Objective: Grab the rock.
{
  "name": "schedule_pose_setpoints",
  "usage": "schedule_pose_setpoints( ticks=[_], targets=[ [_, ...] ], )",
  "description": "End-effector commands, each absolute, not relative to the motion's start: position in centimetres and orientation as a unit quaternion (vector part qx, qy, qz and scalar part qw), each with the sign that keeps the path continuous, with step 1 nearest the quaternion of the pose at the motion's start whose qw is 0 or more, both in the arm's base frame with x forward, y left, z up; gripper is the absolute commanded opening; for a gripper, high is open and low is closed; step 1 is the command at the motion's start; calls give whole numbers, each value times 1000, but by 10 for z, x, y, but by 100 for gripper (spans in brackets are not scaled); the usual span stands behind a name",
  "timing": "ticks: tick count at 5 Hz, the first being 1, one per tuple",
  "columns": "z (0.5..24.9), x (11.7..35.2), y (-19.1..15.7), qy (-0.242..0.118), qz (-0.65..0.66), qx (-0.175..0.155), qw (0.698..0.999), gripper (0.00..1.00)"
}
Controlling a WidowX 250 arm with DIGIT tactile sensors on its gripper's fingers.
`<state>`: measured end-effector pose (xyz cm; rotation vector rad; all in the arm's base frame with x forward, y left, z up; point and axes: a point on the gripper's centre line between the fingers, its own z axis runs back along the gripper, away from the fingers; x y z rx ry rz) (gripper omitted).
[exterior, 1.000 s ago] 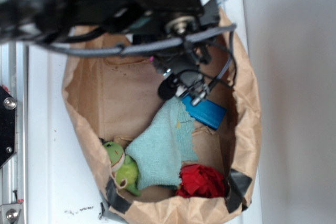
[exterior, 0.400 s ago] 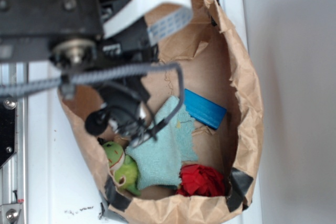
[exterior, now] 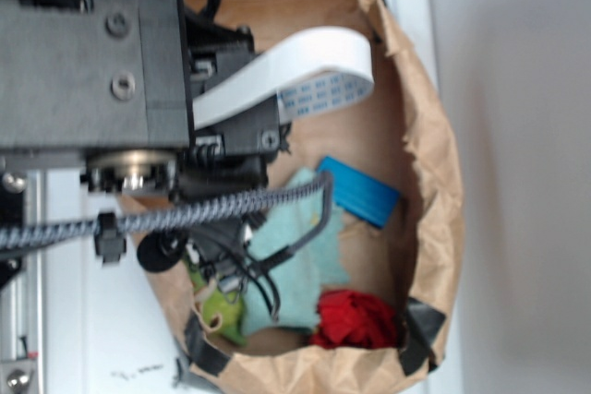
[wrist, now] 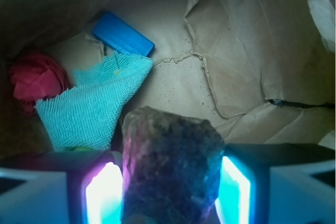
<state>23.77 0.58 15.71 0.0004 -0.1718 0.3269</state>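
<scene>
1. Brown paper bag (exterior: 434, 182) takes up most of the exterior view, crumpled walls all round, everything else sits inside it.
2. Black robot arm (exterior: 92, 62) hangs over the bag's left half.
3. Teal cloth (wrist: 92, 103) lies flat on the bag floor, one corner touching the blue block (wrist: 123, 33).
4. Red fabric ball (wrist: 37, 77) sits just beside the cloth.
5. Gripper (wrist: 170, 190) is clamped on the rock (wrist: 170, 166), both fingers pressed against its sides, wrist view shows it clearly.
</scene>
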Motion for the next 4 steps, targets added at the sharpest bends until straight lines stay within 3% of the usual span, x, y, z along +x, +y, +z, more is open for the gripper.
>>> schedule_pose_setpoints(
  ticks=[1,3,4],
  targets=[
    [175,261,16,-157,63,-29,985,0],
    [170,294,25,-162,75,-36,983,0],
    [168,293,24,-171,88,-41,980,0]
  ],
)
